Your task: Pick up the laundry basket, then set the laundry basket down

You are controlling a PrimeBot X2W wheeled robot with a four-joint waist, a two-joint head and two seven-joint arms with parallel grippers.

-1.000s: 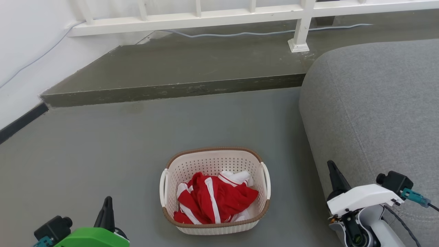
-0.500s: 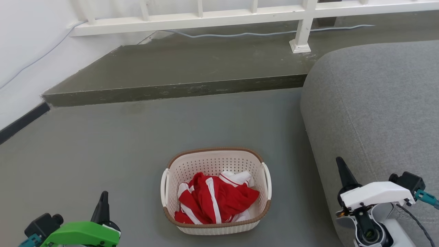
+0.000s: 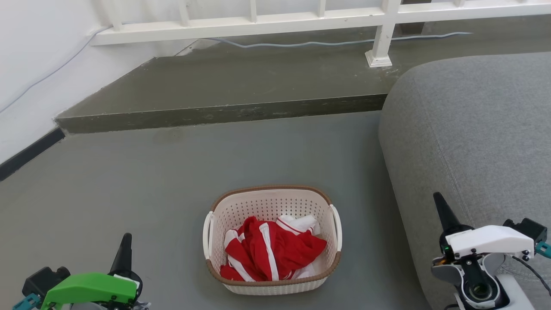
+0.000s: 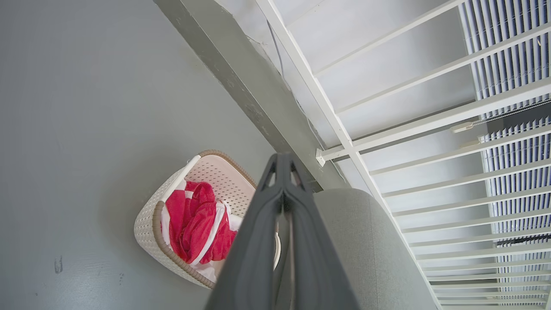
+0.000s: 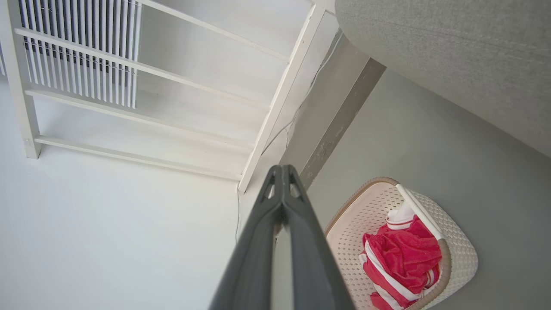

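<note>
The laundry basket [image 3: 267, 206] stands on the grey floor, cream-white and perforated with a brown rim and white side handles; red and white clothes [image 3: 271, 252] fill it. It appears too in the left wrist view [image 4: 148, 228] and the right wrist view [image 5: 460, 254]. My left gripper [image 3: 125, 247] sits low at the basket's left, well apart from it, its fingers pressed together and holding nothing. To the basket's right, in front of the sofa, my right gripper [image 3: 441, 206] is likewise shut and empty. Both wrist views show the fingertips [image 4: 282, 161] [image 5: 282, 172] meeting.
A grey sofa [image 3: 473, 129] rises at the right, close to the basket. Beyond the basket a raised concrete step [image 3: 215, 114] crosses the floor, with a white railing [image 3: 379, 38] and a cable on it. A white wall [image 3: 30, 64] bounds the left.
Both grippers have drawn outward and slightly up, away from the basket: the left toward the left, the right toward the right. The basket has stayed on the floor; the camera shifted slightly.
</note>
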